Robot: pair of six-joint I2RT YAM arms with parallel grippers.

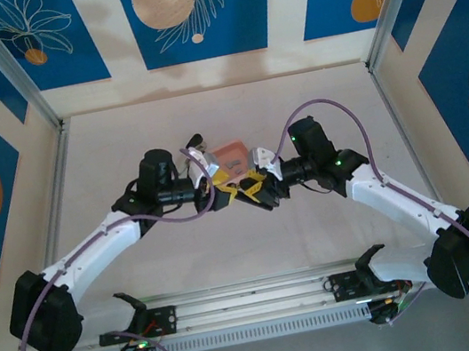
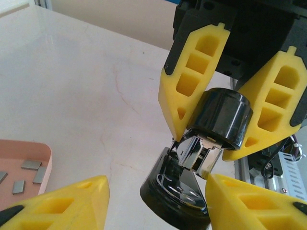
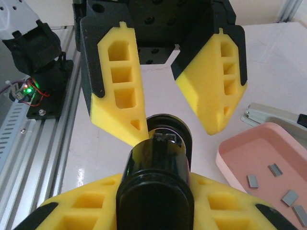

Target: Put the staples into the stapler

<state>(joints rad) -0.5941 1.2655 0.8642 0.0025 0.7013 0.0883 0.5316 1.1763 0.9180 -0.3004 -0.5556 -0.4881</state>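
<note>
Both arms (image 1: 93, 244) are white with black joints (image 1: 158, 175), purple cables (image 1: 323, 102) and yellow cut-out fingers (image 2: 196, 72).

Probably a lab; aluminium rail (image 1: 265, 301), patterned enclosure walls (image 1: 189, 12).

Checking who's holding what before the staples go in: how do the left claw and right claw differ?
Grip: the right claw is shut on one black end of the stapler, while the left claw is open, fingers spread. Place: the right claw sits at one end of the stapler; the left claw brackets the other end, a gap showing on one side. Both have yellow cut-out fingers and meet at the stapler.
</note>
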